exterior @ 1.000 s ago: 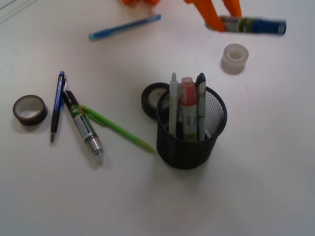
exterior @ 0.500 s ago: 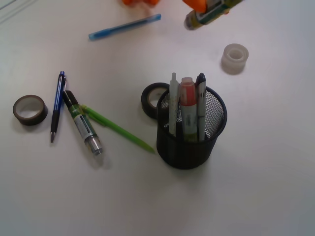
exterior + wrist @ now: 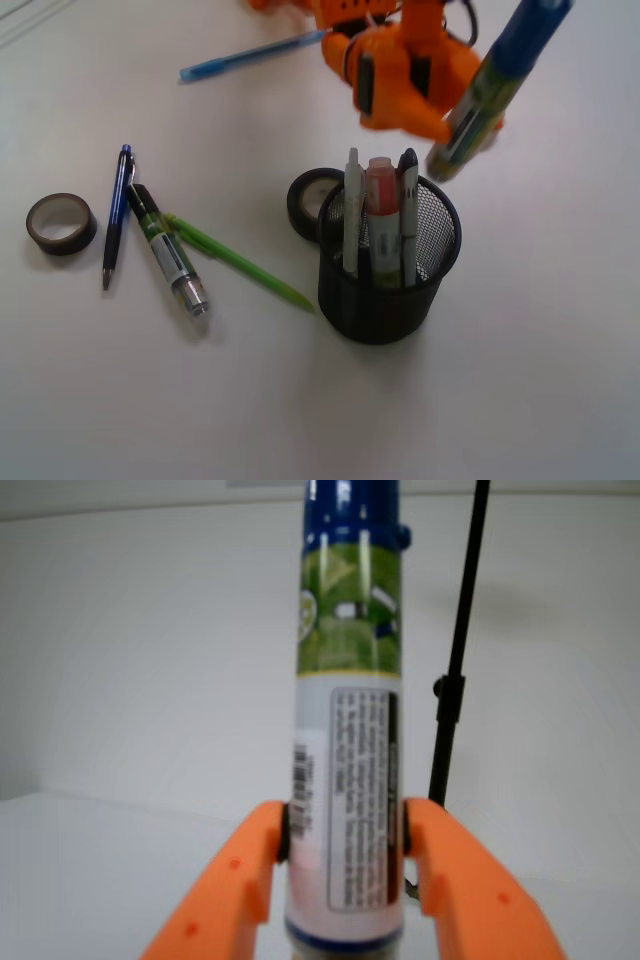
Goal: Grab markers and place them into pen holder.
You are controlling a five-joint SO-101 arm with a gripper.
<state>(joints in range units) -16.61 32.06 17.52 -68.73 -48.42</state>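
Observation:
My orange gripper point(image 3: 463, 117) is shut on a marker point(image 3: 512, 52) with a blue body and a green-and-white label. I hold it steeply tilted, and its lower end hangs just above the back right rim of the black mesh pen holder point(image 3: 388, 290). In the wrist view the marker point(image 3: 350, 680) stands upright between my gripper point(image 3: 345, 832) and its two orange fingers point(image 3: 252, 865). The holder contains a red-capped marker point(image 3: 380, 200), a white pen and a dark pen. Another marker point(image 3: 168, 250), black-bodied, lies on the table at the left.
A slim green pencil point(image 3: 238, 261) and a blue pen point(image 3: 118, 213) lie beside the black marker. A brown tape roll point(image 3: 61, 223) sits far left, and a dark roll point(image 3: 307, 200) touches the holder's back left. Another blue pen point(image 3: 254, 54) lies at the back.
The gripper has carried the blue marker from the far back right forward to above the holder. The marker has turned from lying flat to steeply tilted.

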